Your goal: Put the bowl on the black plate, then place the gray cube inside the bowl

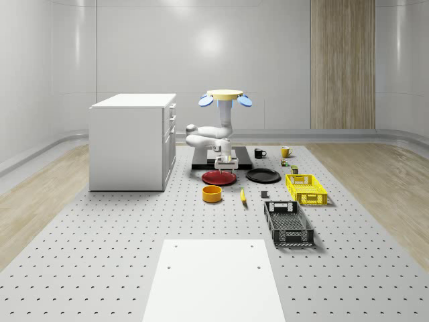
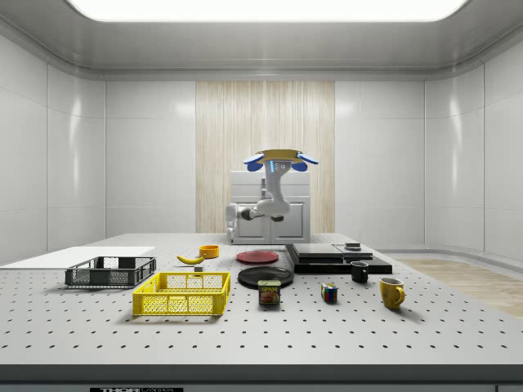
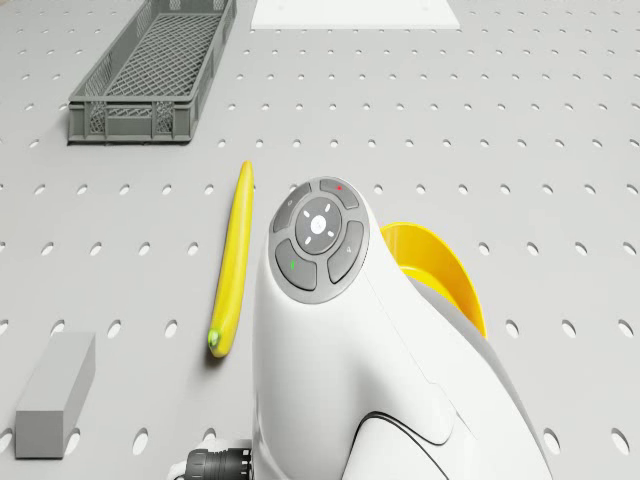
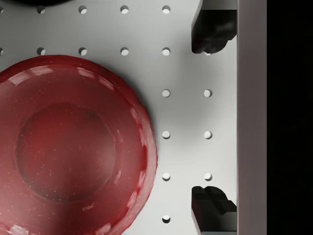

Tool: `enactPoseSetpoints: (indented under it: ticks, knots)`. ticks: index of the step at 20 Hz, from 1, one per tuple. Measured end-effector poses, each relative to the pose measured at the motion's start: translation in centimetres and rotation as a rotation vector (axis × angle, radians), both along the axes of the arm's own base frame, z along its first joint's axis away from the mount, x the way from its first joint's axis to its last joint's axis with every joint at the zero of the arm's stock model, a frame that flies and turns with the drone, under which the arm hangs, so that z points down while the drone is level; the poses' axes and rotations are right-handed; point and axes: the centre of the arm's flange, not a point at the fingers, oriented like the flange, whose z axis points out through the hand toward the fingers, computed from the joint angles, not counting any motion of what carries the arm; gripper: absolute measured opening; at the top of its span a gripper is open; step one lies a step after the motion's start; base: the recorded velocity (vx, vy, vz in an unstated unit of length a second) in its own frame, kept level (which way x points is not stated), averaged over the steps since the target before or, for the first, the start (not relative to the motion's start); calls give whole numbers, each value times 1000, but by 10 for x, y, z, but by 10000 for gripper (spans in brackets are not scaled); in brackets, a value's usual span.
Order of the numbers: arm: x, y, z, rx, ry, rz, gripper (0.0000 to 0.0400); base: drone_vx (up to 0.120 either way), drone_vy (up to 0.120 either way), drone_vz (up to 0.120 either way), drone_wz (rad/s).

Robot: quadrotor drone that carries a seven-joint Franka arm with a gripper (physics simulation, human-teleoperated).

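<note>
Around the white cabinet (image 1: 133, 141) on the perforated desk (image 1: 100, 235): two plates, one red (image 1: 219, 178) and one black (image 1: 263, 176); two mesh crates, yellow (image 1: 306, 189) and dark grey (image 1: 288, 223); two mugs, black (image 1: 259, 153) and yellow (image 1: 285, 151); one orange bowl (image 1: 212, 194); one banana (image 1: 242, 196).

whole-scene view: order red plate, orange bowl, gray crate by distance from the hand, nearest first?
From the hand:
1. Red plate, just below the hand.
2. Orange bowl, in front of the plate.
3. Gray crate, toward the view's lower right.
</note>
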Motion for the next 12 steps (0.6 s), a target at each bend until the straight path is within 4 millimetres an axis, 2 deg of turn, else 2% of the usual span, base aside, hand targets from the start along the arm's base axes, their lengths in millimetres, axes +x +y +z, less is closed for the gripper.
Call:
enactPoseSetpoints:
  ticks: [12]
  knots:
    - [0,0,0,0,0,0,400,120,0,0,0]
